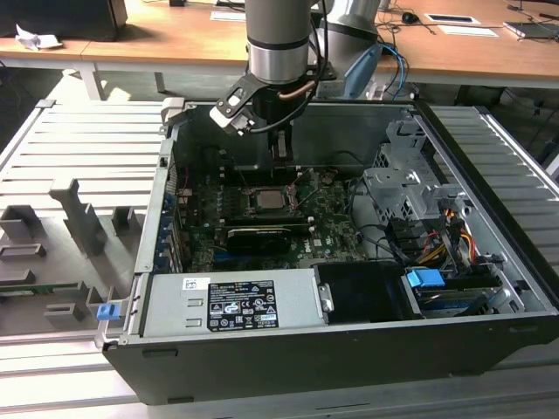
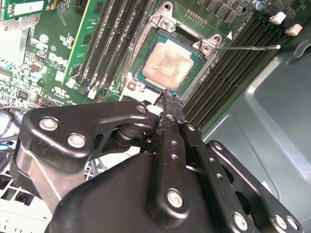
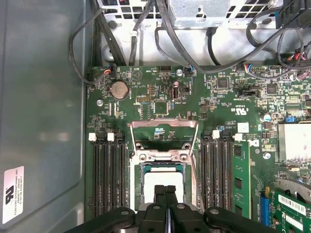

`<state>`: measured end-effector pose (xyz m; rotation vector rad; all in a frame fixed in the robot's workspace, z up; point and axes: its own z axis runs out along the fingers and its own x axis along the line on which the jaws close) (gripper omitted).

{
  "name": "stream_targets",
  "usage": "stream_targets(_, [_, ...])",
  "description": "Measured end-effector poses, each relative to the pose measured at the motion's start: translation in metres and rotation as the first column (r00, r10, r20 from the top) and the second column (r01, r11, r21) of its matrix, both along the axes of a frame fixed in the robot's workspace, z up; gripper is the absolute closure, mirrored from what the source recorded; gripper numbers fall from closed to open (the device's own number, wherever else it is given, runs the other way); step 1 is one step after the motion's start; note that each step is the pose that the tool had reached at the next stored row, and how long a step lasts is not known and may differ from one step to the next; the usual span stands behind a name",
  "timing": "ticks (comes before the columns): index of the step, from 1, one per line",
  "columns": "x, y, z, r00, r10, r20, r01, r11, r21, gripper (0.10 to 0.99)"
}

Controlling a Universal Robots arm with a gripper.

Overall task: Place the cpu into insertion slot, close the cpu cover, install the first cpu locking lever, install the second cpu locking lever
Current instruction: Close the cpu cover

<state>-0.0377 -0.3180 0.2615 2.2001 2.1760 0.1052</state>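
Observation:
The cpu lies flat in the insertion slot of the green circuit board, pale silvery face up; in the exterior view the cpu is at the board's middle. The cpu cover, a thin metal frame, is swung open beyond the socket with the board visible through its window. A thin wire locking lever sticks out free beside the socket. My gripper hangs just above the socket's edge, shut with nothing between its fingers, and partly hides the cpu. Its tip is close to the cpu's corner.
Black memory slots flank the socket, with a green memory stick on one side. Cables loop above the board. A long black card, the power supply and a drive cage crowd the case; its grey wall stands close.

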Motion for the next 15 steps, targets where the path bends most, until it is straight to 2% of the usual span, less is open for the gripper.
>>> stream_targets(15, [0.0000, 0.0002, 0.0053, 1.0000, 0.000, -0.0001, 0.000, 1.0000, -0.001, 0.980])
